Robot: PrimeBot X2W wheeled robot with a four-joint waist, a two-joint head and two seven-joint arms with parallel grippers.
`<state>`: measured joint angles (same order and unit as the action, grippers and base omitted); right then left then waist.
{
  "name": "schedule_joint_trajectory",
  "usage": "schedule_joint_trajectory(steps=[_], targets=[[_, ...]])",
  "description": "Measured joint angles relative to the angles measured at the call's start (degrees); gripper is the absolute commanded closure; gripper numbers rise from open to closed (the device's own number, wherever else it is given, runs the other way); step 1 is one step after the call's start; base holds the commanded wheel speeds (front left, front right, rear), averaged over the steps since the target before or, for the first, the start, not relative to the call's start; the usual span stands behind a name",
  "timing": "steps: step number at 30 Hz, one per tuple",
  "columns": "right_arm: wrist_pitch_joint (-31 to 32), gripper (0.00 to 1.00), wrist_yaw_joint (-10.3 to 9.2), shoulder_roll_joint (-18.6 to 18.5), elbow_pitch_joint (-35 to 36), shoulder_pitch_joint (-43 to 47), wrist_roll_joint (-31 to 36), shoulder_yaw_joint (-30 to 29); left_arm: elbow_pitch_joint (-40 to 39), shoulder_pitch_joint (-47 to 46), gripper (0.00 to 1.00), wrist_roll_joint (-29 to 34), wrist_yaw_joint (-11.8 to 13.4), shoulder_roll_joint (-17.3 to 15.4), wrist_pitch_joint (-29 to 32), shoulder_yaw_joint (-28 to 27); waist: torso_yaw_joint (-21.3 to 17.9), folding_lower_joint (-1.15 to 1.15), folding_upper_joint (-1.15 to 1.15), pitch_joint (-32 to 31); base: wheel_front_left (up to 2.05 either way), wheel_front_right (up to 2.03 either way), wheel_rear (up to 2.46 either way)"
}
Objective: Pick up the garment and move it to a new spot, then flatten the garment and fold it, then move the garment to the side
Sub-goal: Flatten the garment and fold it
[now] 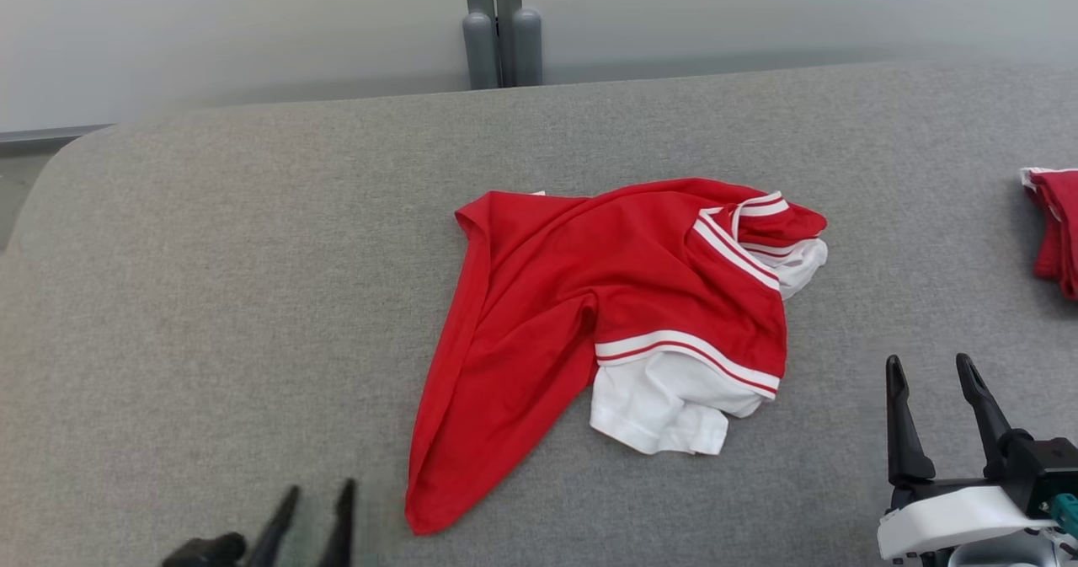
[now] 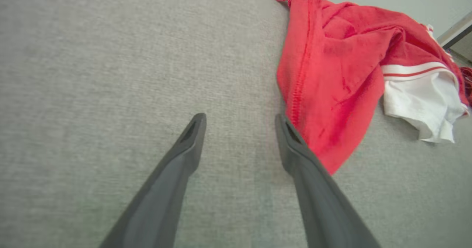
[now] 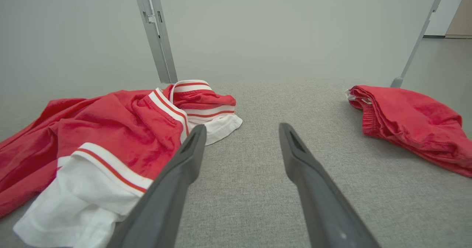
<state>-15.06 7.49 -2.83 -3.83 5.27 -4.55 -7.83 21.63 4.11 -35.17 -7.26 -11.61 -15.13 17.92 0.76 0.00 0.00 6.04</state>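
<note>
The garment (image 1: pixel 589 297) lies crumpled near the middle of the grey bench (image 1: pixel 210 297). It is a bright red shirt with white sleeves, and white bands with a thin red stripe run where red meets white. One red corner trails toward the near edge, and a white sleeve spills out on its right. The left pincer (image 1: pixel 320 489) hangs just beside that corner, spread wide and holding nothing. The right pincer (image 1: pixel 931 369) is wide and empty too. A second red cloth (image 1: pixel 1057 221) sits at the far right.
</note>
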Motion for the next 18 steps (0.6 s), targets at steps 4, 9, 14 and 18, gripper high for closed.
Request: schedule_joint_trajectory(steps=[4, 9, 14, 18], targets=[[0.0, 0.0, 0.0, 0.0, 0.58, -0.03, 0.23, 0.29, -1.34, 2.3, 0.0, 7.14, 7.21, 1.81, -0.01, -11.38, -1.38, 0.0, 0.0, -0.32, 0.0, 0.0, 0.0], [0.0, 0.0, 0.0, -0.01, 1.66, 0.01, 0.14, 0.25, -12.39, 4.1, 0.0, 13.41, 7.12, 5.42, -0.02, -15.29, -3.58, 0.0, 0.0, -0.6, 0.0, 0.0, 0.0], [0.0, 0.0, 0.0, 0.03, 1.64, 0.04, 0.15, 1.05, -14.23, 0.79, 0.0, 18.04, 1.83, 7.57, -0.02, -5.14, -5.69, 0.0, 0.0, -0.53, 0.0, 0.0, 0.0], [0.0, 0.0, 0.0, 0.02, 1.24, -0.9, 0.13, 2.18, -6.51, -6.54, 0.0, 19.39, 0.11, 8.47, 1.94, 9.23, -8.09, 0.0, 0.0, -0.27, 0.0, 0.0, 0.0]])
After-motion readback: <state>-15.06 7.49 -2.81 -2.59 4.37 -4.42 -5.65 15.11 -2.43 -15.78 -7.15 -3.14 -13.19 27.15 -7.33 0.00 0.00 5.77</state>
